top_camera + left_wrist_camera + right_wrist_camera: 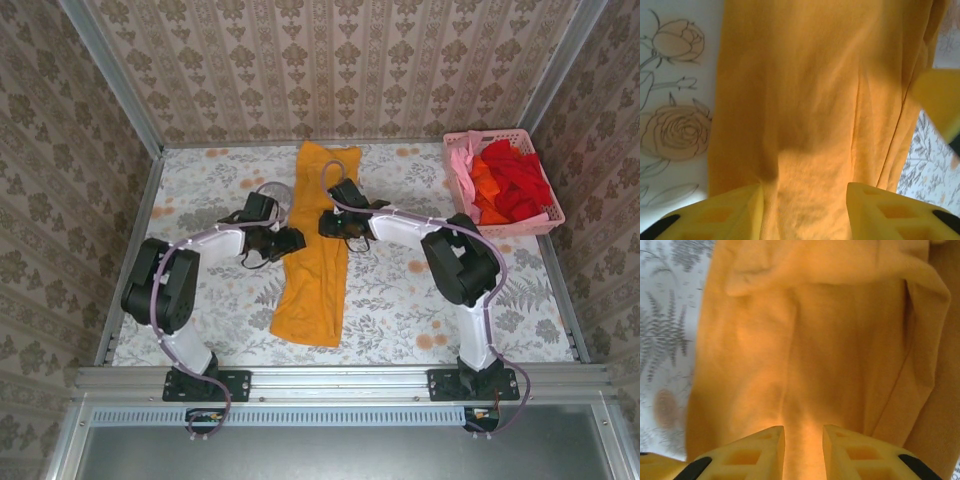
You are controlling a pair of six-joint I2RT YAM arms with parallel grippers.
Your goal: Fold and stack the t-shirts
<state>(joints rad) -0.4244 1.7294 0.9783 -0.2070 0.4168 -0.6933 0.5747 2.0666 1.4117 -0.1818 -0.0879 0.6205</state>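
An orange-yellow t-shirt (318,262) lies as a long narrow strip down the middle of the table, its logo hidden. My left gripper (293,240) is at the strip's left edge, about halfway along. In the left wrist view the left gripper (805,187) is open, its fingers wide apart over the cloth (815,100). My right gripper (326,222) is over the strip's middle. In the right wrist view the right gripper (803,429) has its fingers close together on a raised ridge of the shirt (810,340). Red, orange and pink t-shirts (510,180) lie heaped in the basket.
The pink lattice basket (460,185) stands at the back right corner. The flower-print table (410,290) is walled on three sides, with a metal rail along its near edge. Bare cloth-free surface lies to the left and right of the strip.
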